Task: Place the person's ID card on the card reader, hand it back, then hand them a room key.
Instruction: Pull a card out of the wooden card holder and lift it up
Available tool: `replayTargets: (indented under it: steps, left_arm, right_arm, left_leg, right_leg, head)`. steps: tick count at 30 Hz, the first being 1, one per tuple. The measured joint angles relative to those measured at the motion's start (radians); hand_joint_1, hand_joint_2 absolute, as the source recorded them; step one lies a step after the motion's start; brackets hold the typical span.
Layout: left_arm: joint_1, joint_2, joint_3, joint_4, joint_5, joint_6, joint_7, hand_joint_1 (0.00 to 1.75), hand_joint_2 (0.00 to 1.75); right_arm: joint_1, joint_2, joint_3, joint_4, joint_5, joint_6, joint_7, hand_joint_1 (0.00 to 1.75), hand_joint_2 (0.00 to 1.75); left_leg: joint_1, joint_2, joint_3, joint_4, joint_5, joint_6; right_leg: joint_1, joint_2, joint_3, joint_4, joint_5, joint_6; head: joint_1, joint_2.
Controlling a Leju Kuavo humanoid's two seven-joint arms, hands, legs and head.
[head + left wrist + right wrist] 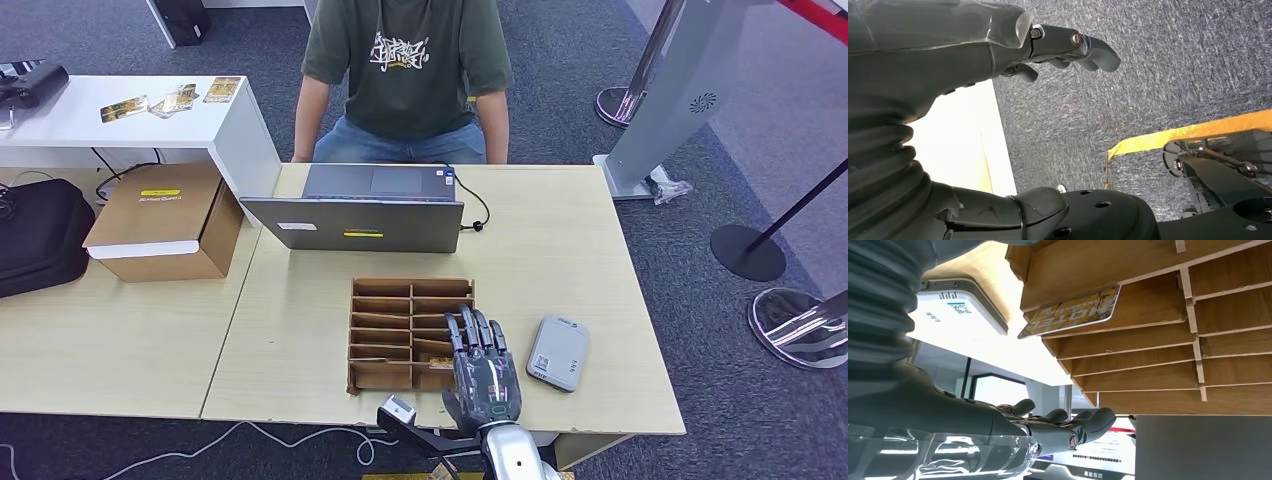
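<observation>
A: What's on the left of the head view?

B: A white side table (pixel 225 125) at upper left with a few cards (pixel 165 101) on it. Below that, a black bag (pixel 40 235) and a cardboard box (pixel 165 222) on a pale wooden desk (pixel 300 320). The floor is grey carpet (pixel 560 60).

A: And the centre?

B: A person in a dark green T-shirt (pixel 405 65) sits at the far edge behind an open laptop (pixel 360 208). Nearer, a brown slotted card rack (pixel 400 330); the right wrist view shows a room key card (pixel 1073 312) lying in one slot.

A: The hands?

B: The right hand (pixel 483 368) hovers over the rack's lower right corner, fingers stretched out and apart, holding nothing. The left hand (pixel 998 45) hangs above the carpet, fingers stretched open, empty.

A: Further right?

B: A grey card reader (pixel 558 352) just beside the rack, nothing on it. Metal stanchion bases (pixel 745 250) stand on the carpet at right.
</observation>
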Motion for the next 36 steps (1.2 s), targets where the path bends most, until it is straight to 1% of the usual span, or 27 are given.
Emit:
replayTargets:
  steps: [4, 8, 9, 12, 13, 17, 21, 22, 23, 24, 25, 26, 27, 29, 33, 35, 36]
  left_arm:
    - [0.0, 0.0, 0.0, 0.0, 0.0, -0.001, 0.0, 0.0, 1.75]
    - [0.0, 0.0, 0.0, 0.0, 0.0, -0.001, 0.0, 0.0, 1.75]
    - [0.0, 0.0, 0.0, 0.0, 0.0, -0.001, 0.0, 0.0, 1.75]
    - [0.0, 0.0, 0.0, 0.0, 0.0, -0.001, 0.0, 0.0, 1.75]
    - [0.0, 0.0, 0.0, 0.0, 0.0, -0.001, 0.0, 0.0, 1.75]
    - [0.0, 0.0, 0.0, 0.0, 0.0, -0.001, 0.0, 0.0, 1.75]
    - [0.0, 0.0, 0.0, 0.0, 0.0, -0.001, 0.0, 0.0, 1.75]
    - [0.0, 0.0, 0.0, 0.0, 0.0, -0.001, 0.0, 0.0, 1.75]
    - [0.0, 0.0, 0.0, 0.0, 0.0, -0.001, 0.0, 0.0, 1.75]
    - [0.0, 0.0, 0.0, 0.0, 0.0, -0.002, 0.0, 0.0, 1.75]
    - [0.0, 0.0, 0.0, 0.0, 0.0, -0.002, 0.0, 0.0, 1.75]
    - [0.0, 0.0, 0.0, 0.0, 0.0, -0.002, 0.0, 0.0, 1.75]
    - [0.0, 0.0, 0.0, 0.0, -0.001, -0.002, 0.0, 0.0, 1.75]
    - [0.0, 0.0, 0.0, 0.0, -0.002, -0.002, 0.0, 0.0, 1.75]
    - [0.0, 0.0, 0.0, 0.0, -0.007, -0.002, 0.0, 0.0, 1.75]
    - [0.0, 0.0, 0.001, 0.0, -0.011, -0.002, 0.0, 0.0, 1.75]
    - [0.0, 0.0, 0.001, 0.0, -0.012, -0.002, 0.0, 0.0, 1.75]
  right_arm:
    - [0.0, 0.002, -0.003, 0.002, 0.0, 0.002, -0.003, 1.41, 1.75]
    - [0.0, 0.003, -0.004, 0.003, 0.0, 0.002, -0.004, 1.43, 1.75]
    - [0.0, 0.003, -0.004, 0.003, 0.0, 0.002, -0.004, 1.47, 1.75]
    - [0.0, 0.003, -0.005, 0.004, 0.0, 0.002, -0.004, 1.68, 1.75]
    - [0.0, 0.003, -0.005, 0.004, 0.0, 0.002, -0.004, 1.66, 1.75]
    - [0.0, 0.003, -0.005, 0.004, 0.0, 0.002, -0.004, 1.32, 1.75]
    - [0.0, 0.003, -0.005, 0.004, 0.0, 0.002, -0.004, 0.84, 1.75]
    - [0.0, 0.003, -0.005, 0.004, 0.0, 0.002, -0.004, 0.76, 1.75]
    - [0.0, 0.003, -0.005, 0.004, 0.0, 0.002, -0.004, 0.72, 1.75]
    - [0.0, 0.003, -0.005, 0.004, 0.0, 0.002, -0.004, 0.71, 1.75]
    - [0.0, 0.003, -0.005, 0.004, 0.0, 0.002, -0.004, 0.74, 1.75]
    - [0.0, 0.003, -0.005, 0.004, 0.0, 0.002, -0.004, 0.83, 1.75]
    - [0.0, 0.003, -0.006, 0.004, 0.0, 0.002, -0.004, 0.93, 1.75]
    - [0.001, 0.004, -0.008, 0.004, 0.0, 0.001, -0.004, 1.19, 1.75]
    - [0.003, 0.005, -0.013, 0.004, -0.002, 0.0, -0.006, 1.43, 1.75]
    - [0.003, 0.005, -0.014, 0.006, -0.01, -0.003, -0.012, 1.61, 1.75]
    - [0.003, 0.005, -0.015, 0.008, -0.015, -0.006, -0.016, 1.68, 1.75]
  left_leg:
    - [0.0, 0.0, 0.0, 0.0, 0.0, 0.0]
    - [0.0, 0.0, 0.0, 0.0, 0.0, 0.0]
    - [0.0, 0.0, 0.0, 0.0, 0.0, 0.0]
    - [0.0, 0.0, 0.0, 0.0, 0.0, 0.0]
    - [0.0, 0.0, 0.0, 0.0, 0.0, 0.0]
    - [0.0, 0.0, 0.0, 0.0, 0.0, 0.0]
    - [0.0, 0.0, 0.0, 0.0, 0.0, 0.0]
    - [0.0, 0.0, 0.0, 0.0, 0.0, 0.0]
    - [0.0, 0.0, 0.0, 0.0, 0.0, 0.0]
    - [0.0, 0.0, 0.0, 0.0, 0.0, 0.0]
    - [0.0, 0.0, 0.0, 0.0, 0.0, 0.0]
    - [0.0, 0.0, 0.0, 0.0, 0.0, 0.0]
    - [0.0, 0.0, 0.0, 0.0, 0.0, 0.0]
    - [0.0, 0.0, 0.0, 0.0, 0.0, 0.0]
    - [0.0, 0.0, 0.0, 0.0, 0.0, 0.0]
    - [0.0, 0.0, 0.0, 0.0, 0.0, 0.0]
    - [0.0, 0.0, 0.0, 0.0, 0.0, 0.0]
  right_leg:
    - [0.0, 0.0, 0.0, 0.0, 0.0, 0.0]
    - [0.0, 0.0, 0.0, 0.0, 0.0, 0.0]
    - [0.0, 0.0, 0.0, 0.0, 0.0, 0.0]
    - [0.0, 0.0, 0.0, 0.0, 0.0, 0.0]
    - [0.0, 0.0, 0.0, 0.0, 0.0, 0.0]
    - [0.0, 0.0, 0.0, 0.0, 0.0, 0.0]
    - [0.0, 0.0, 0.0, 0.0, 0.0, 0.0]
    - [0.0, 0.0, 0.0, 0.0, 0.0, 0.0]
    - [0.0, 0.0, 0.0, 0.0, 0.0, 0.0]
    - [0.0, 0.0, 0.0, 0.0, 0.0, 0.0]
    - [0.0, 0.0, 0.0, 0.0, 0.0, 0.0]
    - [0.0, 0.0, 0.0, 0.0, 0.0, 0.0]
    - [0.0, 0.0, 0.0, 0.0, 0.0, 0.0]
    - [0.0, 0.0, 0.0, 0.0, 0.0, 0.0]
    - [0.0, 0.0, 0.0, 0.0, 0.0, 0.0]
    - [0.0, 0.0, 0.0, 0.0, 0.0, 0.0]
    - [0.0, 0.0, 0.0, 0.0, 0.0, 0.0]
  head:
    - [0.0, 0.0]
    - [0.0, 0.0]
    - [0.0, 0.0]
    - [0.0, 0.0]
    - [0.0, 0.0]
    - [0.0, 0.0]
    - [0.0, 0.0]
    - [0.0, 0.0]
    - [0.0, 0.0]
    - [0.0, 0.0]
    - [0.0, 0.0]
    - [0.0, 0.0]
    - [0.0, 0.0]
    - [0.0, 0.0]
    - [0.0, 0.0]
    - [0.0, 0.0]
    - [0.0, 0.0]
